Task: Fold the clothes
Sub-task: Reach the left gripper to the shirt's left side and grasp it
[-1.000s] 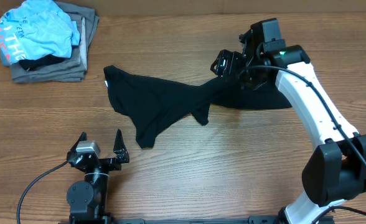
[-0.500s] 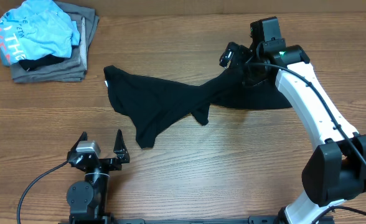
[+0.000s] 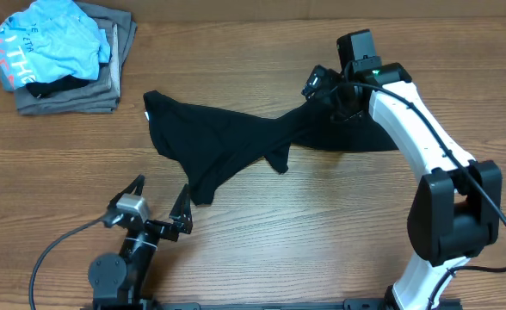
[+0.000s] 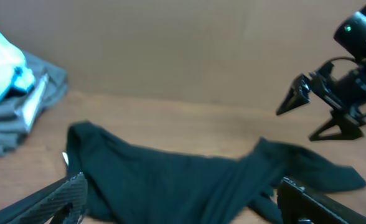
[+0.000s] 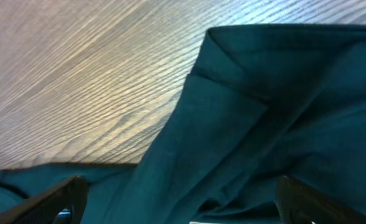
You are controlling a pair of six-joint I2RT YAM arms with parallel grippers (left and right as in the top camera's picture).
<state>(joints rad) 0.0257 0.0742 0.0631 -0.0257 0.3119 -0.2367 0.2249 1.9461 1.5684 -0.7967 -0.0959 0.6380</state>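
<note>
Crumpled black fabric garment not yet flat; the step in hand looks like spreading, with no fold made.

The garment runs from bench centre toward the far right, twisted and bunched at its middle. The right gripper hovers over the bunched right end near the far edge, jaws wide, with nothing pinched in the wrist view. The left gripper sits near the near edge, left of centre, jaws wide and empty, just short of the garment's near tip. A stack of folded grey clothes topped by a light blue printed shirt occupies the far left corner. The next move likely calls for a pinch on an edge at each end, pulling apart to flatten the twist.
</note>
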